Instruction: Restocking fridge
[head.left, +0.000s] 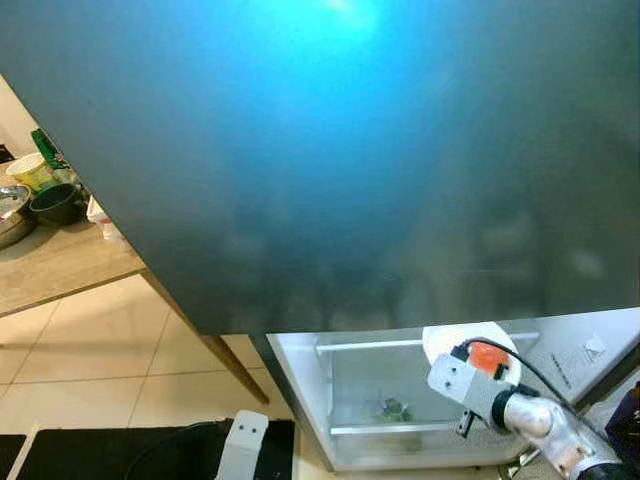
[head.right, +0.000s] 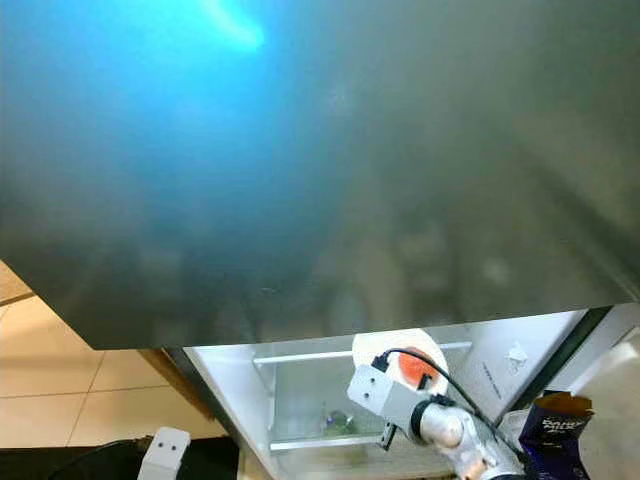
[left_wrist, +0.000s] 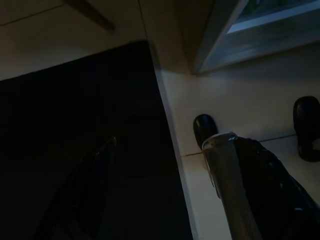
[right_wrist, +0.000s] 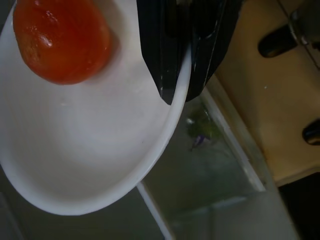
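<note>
While right gripper (right_wrist: 181, 92) jaws clamp one plate (right_wrist: 90, 150) rim — one tomato (right_wrist: 61, 40) aboard, seemingly.

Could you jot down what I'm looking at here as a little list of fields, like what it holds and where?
Right hand: pinching the rim of a white plate
On the plate: one tomato
Where the plate is: held in front of the open fridge
Fridge shelf: something small and green lies there, too blurred to name
Left hand: hangs low over the floor, idle
Side counter: bowls and a cup

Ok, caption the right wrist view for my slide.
Right gripper pinching the rim of a round white plate carrying a red tomato above the open fridge shelf.
</note>
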